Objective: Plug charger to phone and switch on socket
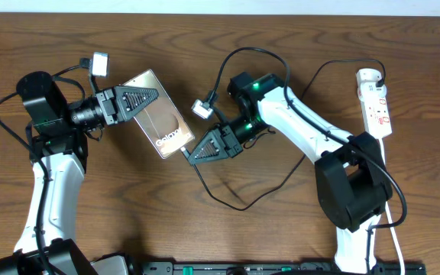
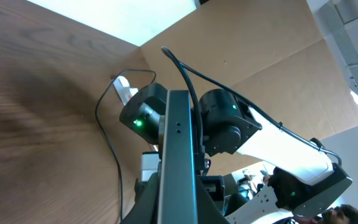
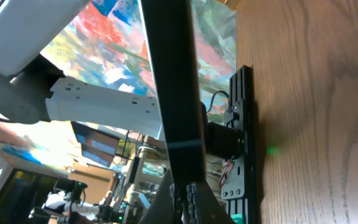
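Note:
The bronze-gold phone with "Galaxy" lettering is held off the table at one end by my left gripper, which is shut on it. In the left wrist view its dark edge runs up between the fingers. My right gripper is shut on the connector end of the black charger cable, right at the phone's other end. I cannot tell whether the tip is inserted. In the right wrist view the phone's edge rises above the shut fingers. The white socket lies at the far right with the black plug in it.
The charger cable loops across the table between the right arm's base and the phone, then arcs behind the right arm to the socket. The socket's white cord runs down the right edge. A black rail lines the front edge.

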Controlling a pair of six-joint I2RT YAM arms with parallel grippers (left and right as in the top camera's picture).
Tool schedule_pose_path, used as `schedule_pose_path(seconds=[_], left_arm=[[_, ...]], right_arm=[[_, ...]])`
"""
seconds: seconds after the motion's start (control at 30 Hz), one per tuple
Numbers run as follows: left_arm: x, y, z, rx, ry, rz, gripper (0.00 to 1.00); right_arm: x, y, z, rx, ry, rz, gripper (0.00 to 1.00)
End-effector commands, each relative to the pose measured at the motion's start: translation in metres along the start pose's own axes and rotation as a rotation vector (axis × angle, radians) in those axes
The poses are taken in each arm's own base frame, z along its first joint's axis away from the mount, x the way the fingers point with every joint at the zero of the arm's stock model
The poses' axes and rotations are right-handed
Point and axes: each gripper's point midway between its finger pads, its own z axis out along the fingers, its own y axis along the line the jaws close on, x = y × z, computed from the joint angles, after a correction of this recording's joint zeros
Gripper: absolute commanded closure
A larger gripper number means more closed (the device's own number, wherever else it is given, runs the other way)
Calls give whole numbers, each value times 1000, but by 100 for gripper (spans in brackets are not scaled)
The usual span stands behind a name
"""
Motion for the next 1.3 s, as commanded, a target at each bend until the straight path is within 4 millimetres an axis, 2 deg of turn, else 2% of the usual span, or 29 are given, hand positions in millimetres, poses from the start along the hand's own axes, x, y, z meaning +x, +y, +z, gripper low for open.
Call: schedule_pose_path(seconds=[0.0,0.5,1.27], left_arm=[[0,-8,-2,18,13,39,93],[0,-7,-2,18,14,-21,93],[0,-7,-2,18,14,-21,93]], right_arm=[[-5,13,5,-35,-11,-51,99],[-6,12,4,-35,-12,-60,99],[-7,13,4,-41,-17,-77,99]])
